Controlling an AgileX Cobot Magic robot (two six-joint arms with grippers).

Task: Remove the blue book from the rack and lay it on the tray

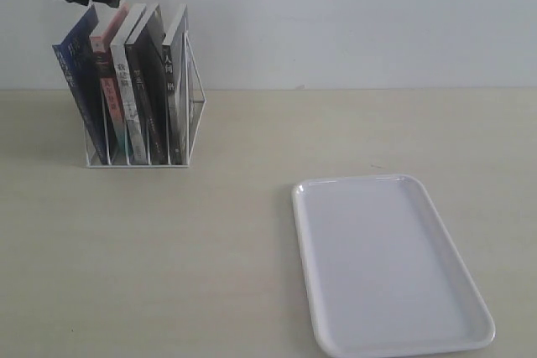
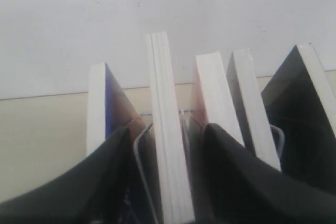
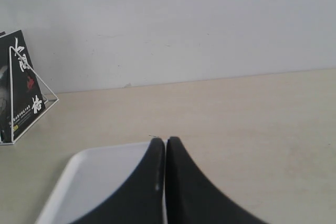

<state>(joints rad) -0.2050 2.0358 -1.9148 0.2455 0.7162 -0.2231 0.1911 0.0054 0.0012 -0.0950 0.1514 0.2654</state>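
Risk: left hand (image 2: 168, 128), released wide over the rack (image 1: 138, 165), seems to straddle the neighbouring book (image 2: 167, 145), with the blue book (image 2: 113, 103) just outside one finger; clenching there could lift the wrong volume.

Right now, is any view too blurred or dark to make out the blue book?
Exterior view: evenly lit, slightly soft, blue book clear in the rack. Left wrist view: close, defocused, dark fingers hide its lower part. Right wrist view: sharper, but it is out of frame.
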